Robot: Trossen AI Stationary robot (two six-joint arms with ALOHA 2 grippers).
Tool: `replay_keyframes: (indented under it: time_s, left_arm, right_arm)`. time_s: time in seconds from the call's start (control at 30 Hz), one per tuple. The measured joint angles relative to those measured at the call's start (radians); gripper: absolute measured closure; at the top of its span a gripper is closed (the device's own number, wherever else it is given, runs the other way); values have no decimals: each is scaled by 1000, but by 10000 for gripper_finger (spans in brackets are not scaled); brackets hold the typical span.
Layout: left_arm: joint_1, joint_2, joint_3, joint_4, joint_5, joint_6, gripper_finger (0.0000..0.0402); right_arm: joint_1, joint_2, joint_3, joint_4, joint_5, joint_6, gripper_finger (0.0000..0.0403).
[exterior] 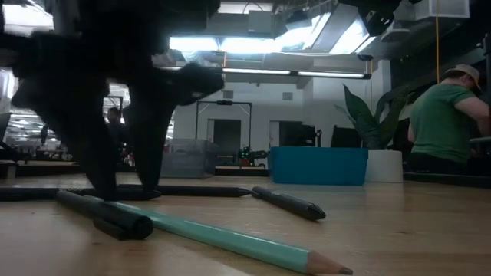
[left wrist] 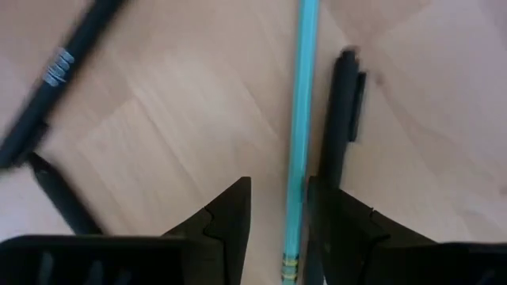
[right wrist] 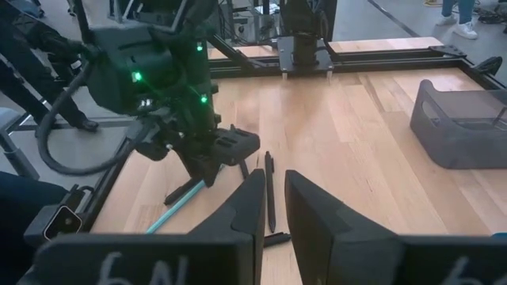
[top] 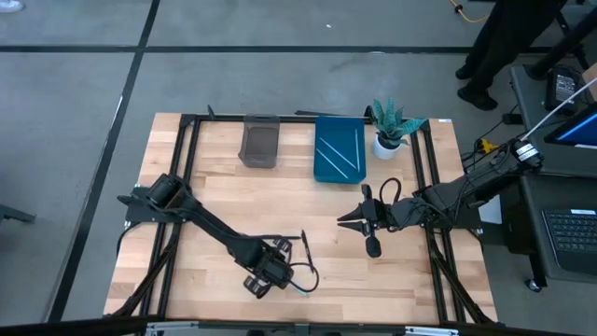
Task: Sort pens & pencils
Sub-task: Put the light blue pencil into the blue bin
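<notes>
Wooden table (exterior: 430, 230) bears teal pencil (exterior: 230, 239) (sharpened tip) beside black pens (exterior: 288, 202).

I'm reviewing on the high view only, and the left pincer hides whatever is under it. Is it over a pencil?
Observer: Yes. The left wrist view shows the left pincer open, with a teal pencil lying between its fingers.
Operator: Anything crowding it?
Observer: A black pen lies alongside the pencil, close by one finger.
Operator: Is the pencil sharpened?
Observer: Yes, the low view shows its pointed tip.
</notes>
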Motion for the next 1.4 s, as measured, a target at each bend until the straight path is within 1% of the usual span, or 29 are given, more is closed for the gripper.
replay_keyframes:
  time_s: [0.23,0.47,0.8,0.97,1.1,1.4]
  left_arm:
    - [-1,32,3,-1,20,-2,282]
    - [1,34,3,1,27,-3,282]
    - [30,37,1,8,134,-3,282]
    - [37,37,0,10,147,-3,284]
    - [37,38,0,11,150,-3,295]
    - [36,38,0,16,158,-4,336]
  right_arm:
    - [0,0,0,0,0,1,350]
    - [0,0,0,0,0,2,350]
    - [0,0,0,0,0,3,350]
    - [0,0,0,0,0,2,350]
    - [0,0,0,0,0,1,350]
    - [0,0,0,0,0,0,350]
